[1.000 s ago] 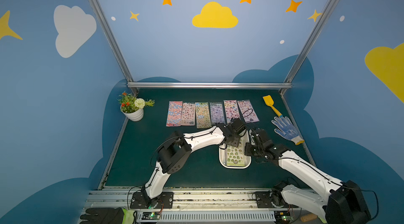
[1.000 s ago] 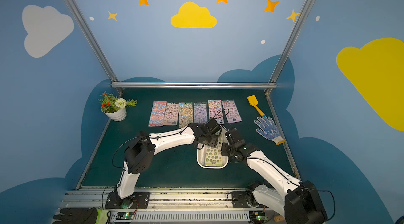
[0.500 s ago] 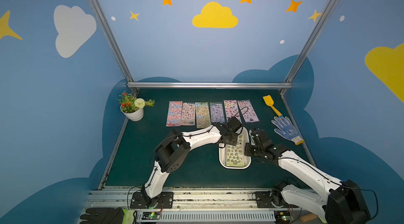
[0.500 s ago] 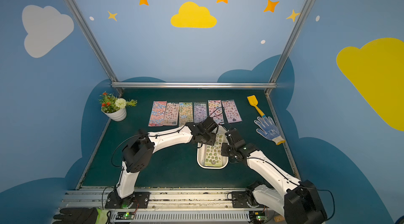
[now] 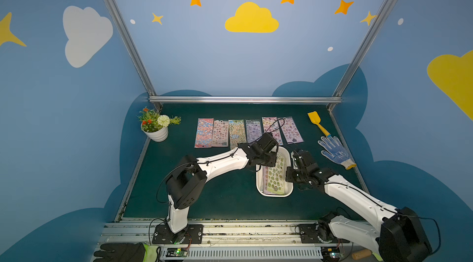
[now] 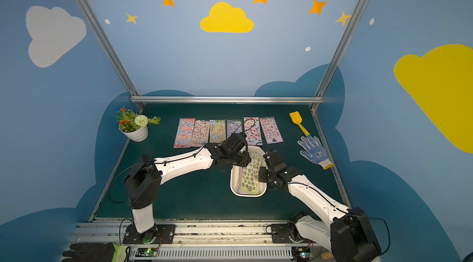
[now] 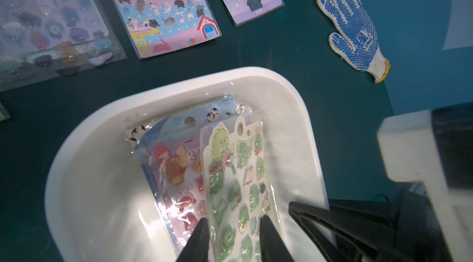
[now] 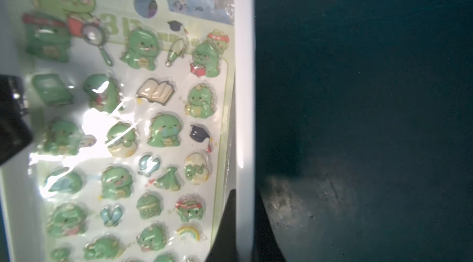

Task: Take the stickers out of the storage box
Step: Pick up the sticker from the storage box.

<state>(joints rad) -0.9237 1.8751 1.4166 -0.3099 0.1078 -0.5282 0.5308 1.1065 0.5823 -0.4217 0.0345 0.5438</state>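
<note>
The white storage box [image 5: 273, 196] [image 6: 247, 196] sits at the table's middle right. Stickers lie stacked inside it: a green dinosaur sheet [image 5: 275, 176] [image 7: 238, 184] [image 8: 153, 120] on top, a pink sheet [image 7: 176, 168] and a blue penguin sheet [image 7: 215, 112] beneath. Several more stickers [image 5: 245, 132] [image 6: 225, 131] lie in a row behind the box. My left gripper [image 7: 234, 222] reaches over the box's far end, jaws apart, their tips above the green sheet. My right gripper [image 8: 242, 222] [image 5: 289, 175] is shut on the box's right rim [image 8: 243, 68].
A white flower pot [image 5: 156, 130] stands at the back left. At the right lie a yellow toy shovel [image 5: 317, 121] and a blue-dotted work glove [image 5: 335, 152] [image 7: 353, 30]. A black glove [image 5: 122, 253] rests on the front rail.
My left gripper has risen slightly over the box's far end and its jaws have narrowed over the green sheet. The right arm has stayed still on the rim.
</note>
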